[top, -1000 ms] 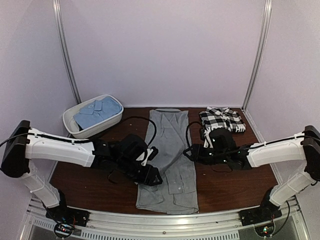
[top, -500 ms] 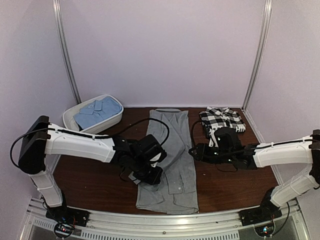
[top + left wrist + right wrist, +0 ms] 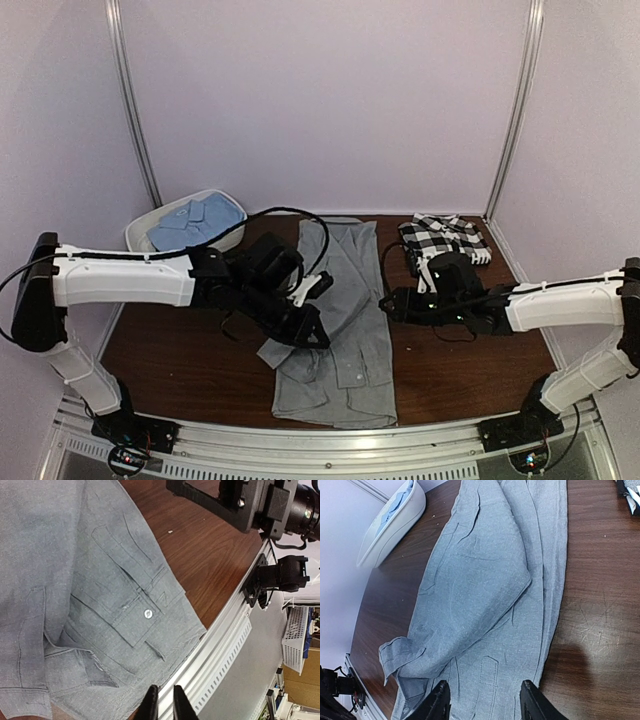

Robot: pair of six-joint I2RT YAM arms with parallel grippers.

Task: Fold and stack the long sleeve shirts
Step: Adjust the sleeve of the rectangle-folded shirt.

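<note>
The plain grey shirt [image 3: 345,290] lies lengthwise down the middle of the table, collar at the back. My left gripper [image 3: 308,332] sits over its lower left edge, fingers almost together, holding nothing. That edge bulges out to the left under it. The left wrist view shows the grey shirt [image 3: 75,580], a buttoned cuff, and the left gripper [image 3: 165,702] at the hem. My right gripper [image 3: 385,303] hovers open over the shirt's right edge; in its wrist view the right gripper [image 3: 485,705] spans the grey shirt [image 3: 490,580]. The checked shirt [image 3: 443,238] lies folded at back right.
A white tub [image 3: 135,235] at the back left holds the light blue shirt [image 3: 195,222], and the left arm crosses in front of it. The same tub [image 3: 395,525] shows in the right wrist view. An aluminium rail [image 3: 330,440] runs along the near table edge.
My left gripper has closed and drawn back and up, and the grey shirt's lower left edge now bulges out to the left. The right arm has barely moved.
</note>
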